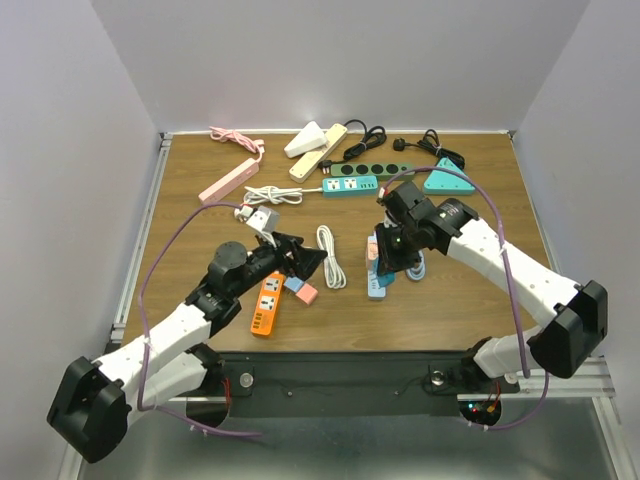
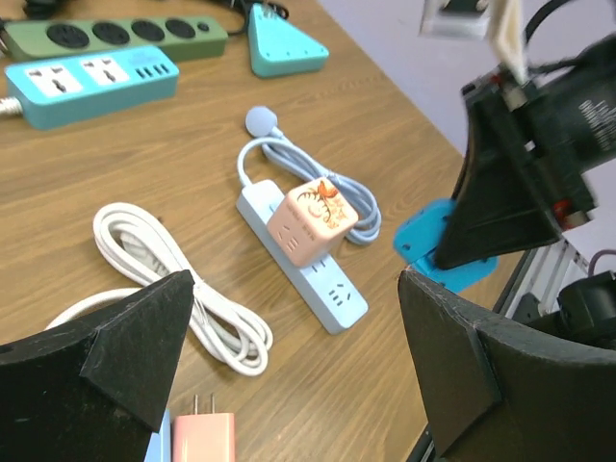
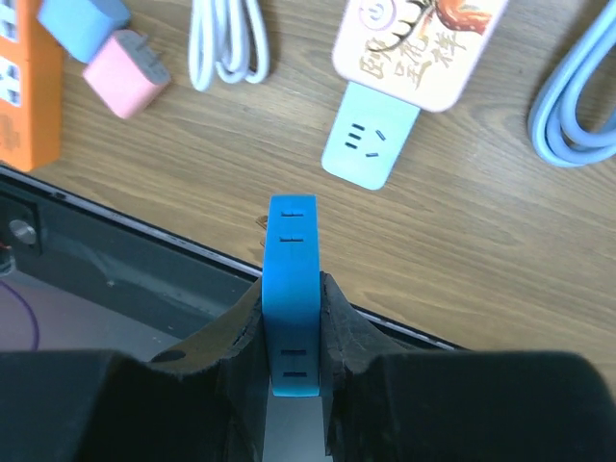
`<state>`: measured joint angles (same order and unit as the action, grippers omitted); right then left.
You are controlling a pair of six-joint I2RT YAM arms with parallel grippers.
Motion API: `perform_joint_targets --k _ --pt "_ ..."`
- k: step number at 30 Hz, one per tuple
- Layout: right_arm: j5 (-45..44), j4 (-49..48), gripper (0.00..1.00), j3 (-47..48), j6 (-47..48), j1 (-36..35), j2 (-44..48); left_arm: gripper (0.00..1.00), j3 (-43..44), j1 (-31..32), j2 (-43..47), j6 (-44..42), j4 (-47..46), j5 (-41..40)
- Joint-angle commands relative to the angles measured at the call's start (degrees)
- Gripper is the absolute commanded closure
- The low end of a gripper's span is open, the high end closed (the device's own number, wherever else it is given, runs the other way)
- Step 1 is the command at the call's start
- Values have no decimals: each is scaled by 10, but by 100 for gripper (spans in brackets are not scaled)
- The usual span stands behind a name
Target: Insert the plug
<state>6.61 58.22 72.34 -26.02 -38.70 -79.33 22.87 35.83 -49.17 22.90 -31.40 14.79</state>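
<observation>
A pink plug (image 1: 307,293) with two prongs lies flat on the table beside a small blue plug (image 1: 293,284), just right of the orange power strip (image 1: 266,303). My left gripper (image 1: 303,262) hovers over them, open and holding nothing; the pink plug (image 2: 202,438) shows at the bottom edge of the left wrist view, below the left gripper (image 2: 296,289). My right gripper (image 3: 292,294) is shut on a bright blue socket block (image 3: 292,231), held on edge above the table. The right wrist view also shows the pink plug (image 3: 125,77) lying loose.
A light blue power strip (image 2: 318,269) carrying a pink cube adapter (image 2: 313,219) lies between the arms, beside a coiled white cable (image 1: 331,257). Further back lie a teal strip (image 1: 350,186), a green strip (image 1: 365,170), a teal triangle (image 1: 447,178), a pink strip (image 1: 228,181) and a cream strip (image 1: 318,150).
</observation>
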Motion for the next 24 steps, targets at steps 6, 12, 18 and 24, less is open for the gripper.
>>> perform_joint_targets --k 6,12,18,24 --pt "117 -22 100 70 9 1 18 10 2 -1 -38 14 -161 160" --pt "228 -63 100 91 25 2 43 9 2 -1 -32 49 -242 244" --pt "315 -111 100 91 26 2 61 9 3 -1 -35 57 -249 257" --pt "357 -134 100 86 22 1 73 9 4 0 -26 76 -277 284"
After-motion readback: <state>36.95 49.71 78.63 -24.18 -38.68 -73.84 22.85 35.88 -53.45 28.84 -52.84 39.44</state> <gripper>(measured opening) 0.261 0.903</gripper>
